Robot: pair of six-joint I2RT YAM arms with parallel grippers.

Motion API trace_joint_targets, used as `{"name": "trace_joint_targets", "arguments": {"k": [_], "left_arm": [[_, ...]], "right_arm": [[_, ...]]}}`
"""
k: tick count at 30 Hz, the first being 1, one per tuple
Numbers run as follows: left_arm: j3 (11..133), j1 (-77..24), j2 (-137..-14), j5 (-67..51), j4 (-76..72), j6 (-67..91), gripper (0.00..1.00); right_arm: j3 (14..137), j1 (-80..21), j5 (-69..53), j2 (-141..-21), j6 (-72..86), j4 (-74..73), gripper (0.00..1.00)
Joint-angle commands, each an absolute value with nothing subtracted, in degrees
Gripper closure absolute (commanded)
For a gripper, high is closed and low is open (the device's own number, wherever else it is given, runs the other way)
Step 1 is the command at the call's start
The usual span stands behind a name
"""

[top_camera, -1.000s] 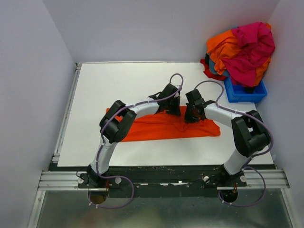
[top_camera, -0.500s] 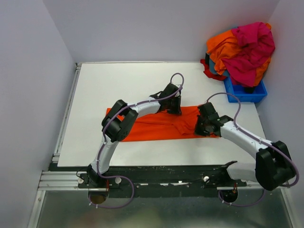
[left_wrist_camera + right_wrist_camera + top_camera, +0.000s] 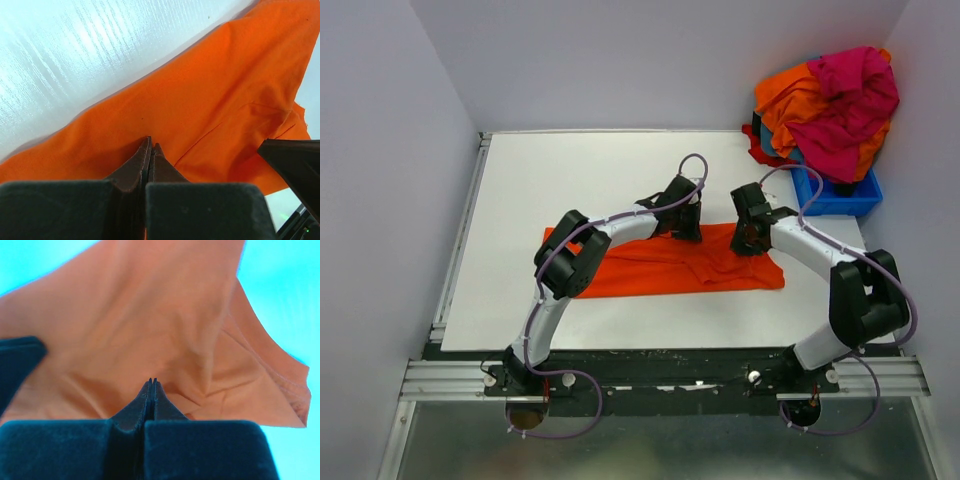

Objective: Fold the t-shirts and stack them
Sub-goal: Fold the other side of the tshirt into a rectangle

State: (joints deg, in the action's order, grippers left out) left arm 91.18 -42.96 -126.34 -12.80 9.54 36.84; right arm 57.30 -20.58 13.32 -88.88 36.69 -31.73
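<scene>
An orange t-shirt (image 3: 650, 265) lies folded into a long strip across the middle of the white table (image 3: 580, 170). My left gripper (image 3: 686, 226) is shut, its tips resting on the shirt's far edge; in the left wrist view (image 3: 150, 143) the closed fingertips touch orange cloth (image 3: 210, 100). My right gripper (image 3: 752, 236) is shut too, over the shirt's right end. In the right wrist view (image 3: 152, 381) its tips hover above wrinkled cloth (image 3: 150, 315). No cloth shows between either pair of fingers.
A blue bin (image 3: 835, 195) at the back right corner holds a heap of orange and magenta shirts (image 3: 830, 100). Grey walls close the table on the left, back and right. The arm bases sit on a rail (image 3: 660, 375) at the near edge.
The right gripper swung toward the near right corner of the shirt, then came back up to its right end, further right than before. The left gripper stayed in place.
</scene>
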Motion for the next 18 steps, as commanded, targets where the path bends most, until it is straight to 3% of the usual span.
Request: {"name": "trace_joint_targets", "arguments": {"k": [1,7,12,16,18], "left_arm": [[91.32,-43.42,-126.12,-11.34,10.46,36.04,1.0],[92.19,-43.42,-126.39,-10.81,11.16,35.42,1.0],[92.55,-43.5,-125.42,-10.9,10.99,34.98,1.0],[94.13,-43.42,-122.88,-9.93,13.09,33.14,0.88],[94.31,-43.51,-120.86,-9.32,14.06,32.17,0.77]], "right_arm": [[52.31,-20.21,16.35,-86.24,40.69,-35.6,0.99],[41.41,-20.21,9.59,-73.41,42.01,-35.59,0.99],[42.71,-20.21,12.81,-67.42,40.87,-39.02,0.96],[47.97,-20.21,14.76,-68.81,37.36,-39.11,0.98],[50.0,-20.21,15.29,-70.39,36.22,-37.8,0.99]]}}
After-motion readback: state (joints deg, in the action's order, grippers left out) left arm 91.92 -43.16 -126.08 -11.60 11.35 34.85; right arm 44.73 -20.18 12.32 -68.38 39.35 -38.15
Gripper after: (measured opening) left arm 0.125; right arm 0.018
